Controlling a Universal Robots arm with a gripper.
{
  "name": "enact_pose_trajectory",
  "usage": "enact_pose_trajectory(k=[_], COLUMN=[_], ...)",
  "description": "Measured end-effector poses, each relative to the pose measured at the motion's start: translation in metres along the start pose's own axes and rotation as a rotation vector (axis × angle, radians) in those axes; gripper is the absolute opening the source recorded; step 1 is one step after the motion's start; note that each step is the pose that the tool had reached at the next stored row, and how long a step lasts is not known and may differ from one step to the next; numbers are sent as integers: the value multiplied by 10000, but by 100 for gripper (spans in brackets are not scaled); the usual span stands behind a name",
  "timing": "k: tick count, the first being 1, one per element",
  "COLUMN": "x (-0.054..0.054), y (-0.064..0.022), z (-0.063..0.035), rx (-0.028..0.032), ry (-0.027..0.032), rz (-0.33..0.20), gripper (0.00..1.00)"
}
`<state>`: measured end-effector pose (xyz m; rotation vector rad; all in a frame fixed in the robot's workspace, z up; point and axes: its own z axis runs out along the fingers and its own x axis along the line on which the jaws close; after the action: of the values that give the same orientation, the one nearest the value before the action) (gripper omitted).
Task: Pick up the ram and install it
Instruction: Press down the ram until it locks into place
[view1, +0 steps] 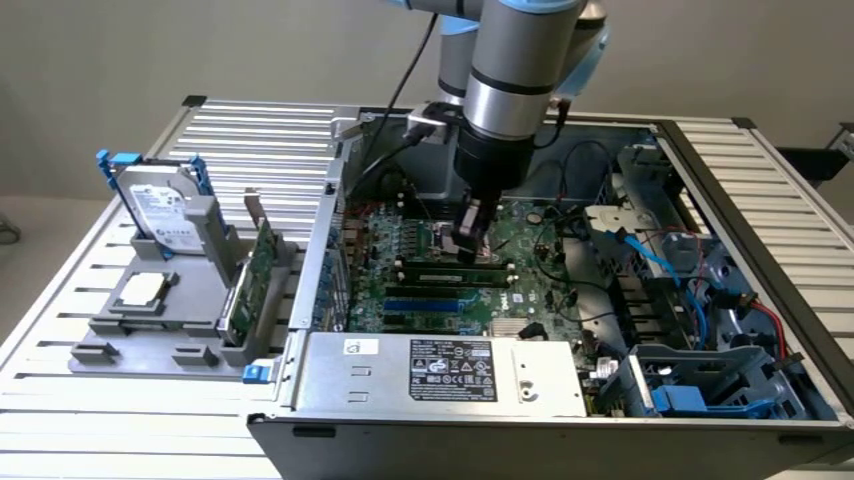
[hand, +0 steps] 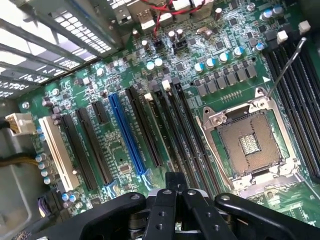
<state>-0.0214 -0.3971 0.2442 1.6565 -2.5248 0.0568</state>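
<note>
My pincer (hand: 172, 200): matt black metal with dull screw heads. Circuit board (hand: 200, 90) under it: glossy green, tiny silver-topped cans. Slots (hand: 132, 127): smooth plastic, black, one blue, one cream. Chip socket (hand: 250, 145): bright bare metal frame. Case (view1: 400, 400): dull grey sheet metal, paper label. Table (view1: 267, 130): ribbed brushed aluminium. Hard drive (view1: 167, 215): shiny silver, blue plastic rails.
</note>
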Motion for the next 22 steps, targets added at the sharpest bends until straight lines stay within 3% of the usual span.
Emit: enact_pose_trajectory(k=[22], x=[-2], y=[0], z=[13], rx=[-336], ry=[-150], rz=[3338], gripper=[11])
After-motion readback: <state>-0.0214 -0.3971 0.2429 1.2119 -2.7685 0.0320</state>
